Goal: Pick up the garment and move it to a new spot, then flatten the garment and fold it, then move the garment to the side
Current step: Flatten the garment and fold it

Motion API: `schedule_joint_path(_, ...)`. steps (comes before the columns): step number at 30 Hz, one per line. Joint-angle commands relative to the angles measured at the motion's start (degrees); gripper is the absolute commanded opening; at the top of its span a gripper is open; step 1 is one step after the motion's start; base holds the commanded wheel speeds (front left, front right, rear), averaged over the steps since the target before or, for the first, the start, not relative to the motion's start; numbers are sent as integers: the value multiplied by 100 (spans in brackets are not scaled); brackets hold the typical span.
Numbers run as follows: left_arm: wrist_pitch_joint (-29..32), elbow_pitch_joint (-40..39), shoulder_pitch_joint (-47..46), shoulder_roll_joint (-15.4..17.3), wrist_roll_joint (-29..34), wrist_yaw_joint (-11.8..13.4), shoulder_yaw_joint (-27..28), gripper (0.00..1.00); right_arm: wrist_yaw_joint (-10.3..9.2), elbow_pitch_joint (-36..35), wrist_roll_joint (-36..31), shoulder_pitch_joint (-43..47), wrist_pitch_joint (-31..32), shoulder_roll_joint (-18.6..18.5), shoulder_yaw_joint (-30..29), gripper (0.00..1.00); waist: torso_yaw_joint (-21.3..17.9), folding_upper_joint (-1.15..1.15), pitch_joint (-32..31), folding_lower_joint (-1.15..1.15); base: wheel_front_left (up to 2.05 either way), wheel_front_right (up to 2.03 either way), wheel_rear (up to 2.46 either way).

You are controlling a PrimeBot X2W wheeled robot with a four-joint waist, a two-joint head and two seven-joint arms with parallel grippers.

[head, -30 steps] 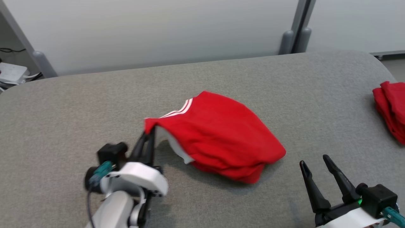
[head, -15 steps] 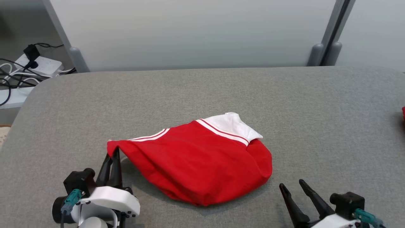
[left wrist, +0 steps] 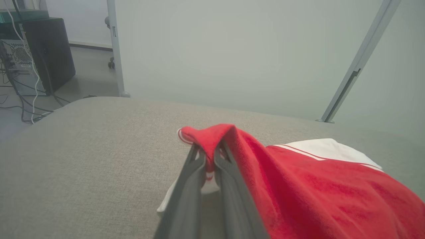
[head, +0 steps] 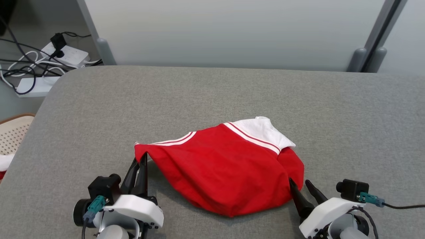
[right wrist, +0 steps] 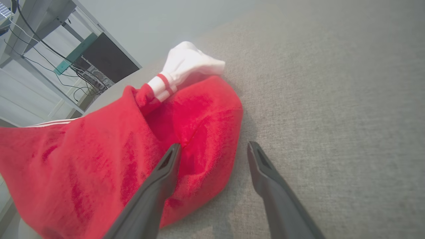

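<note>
The left gripper (head: 141, 158) pinched a corner of the crumpled red, white-trimmed garment (head: 225, 172) near the grey padded desk (head: 212, 93) front, the right gripper (head: 298, 182) gaping alongside, seemingly to flatten it.

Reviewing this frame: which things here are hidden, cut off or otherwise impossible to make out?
Left wrist view: the left end effector has its fingertips covered by the garment corner it pinches.
Head view: the garment's sleeves and lower layers lie hidden under its top layer.
Right wrist view: it is unclear whether the open right end effector touches the garment or hovers above it.
Head view: a beige perforated object is cut off by the left edge.
</note>
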Motion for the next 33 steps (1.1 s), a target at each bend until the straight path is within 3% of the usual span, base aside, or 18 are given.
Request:
schedule_joint_path(1,-59,-120,-346,61,52,-40,176,0,24,13,143,-204,-72,17,165,100,56,0,26,0,0,0,0)
schedule_joint_path(2,-59,-116,-370,49,61,-54,160,0,24,122,285,-272,-64,37,242,100,81,0,35,0,0,0,0)
schedule_joint_path(3,-59,-125,-401,22,67,-85,139,0,24,249,576,-391,-46,72,390,91,111,0,46,0,0,0,0)
schedule_joint_path(4,-59,-129,-410,12,68,-103,133,0,24,271,716,-440,-47,77,468,36,121,0,53,0,0,0,0)
schedule_joint_path(5,-59,-130,-417,5,69,-119,131,0,24,287,833,-485,-48,65,549,0,125,0,54,0,0,0,0)
schedule_joint_path(11,-59,-191,-389,-3,64,-161,199,0,24,34,1169,-706,-72,-167,721,0,85,0,-35,0,0,0,0)
schedule_joint_path(17,10,-809,-207,170,46,-123,305,0,24,-1057,499,-550,-76,-543,-329,0,35,0,-255,0,0,0,0)
schedule_joint_path(22,507,-2142,81,426,94,74,334,0,24,-2093,-238,-30,-77,-763,-1291,0,25,0,-405,0,0,0,0)
schedule_joint_path(28,1502,-4230,403,755,254,407,284,0,24,-3193,-1048,756,-37,-960,-2027,0,-52,0,-533,0,0,0,0)
schedule_joint_path(33,2264,-5410,332,968,444,606,241,0,24,-4095,-1806,1127,698,-632,-2893,0,-220,0,-490,0,0,0,0)
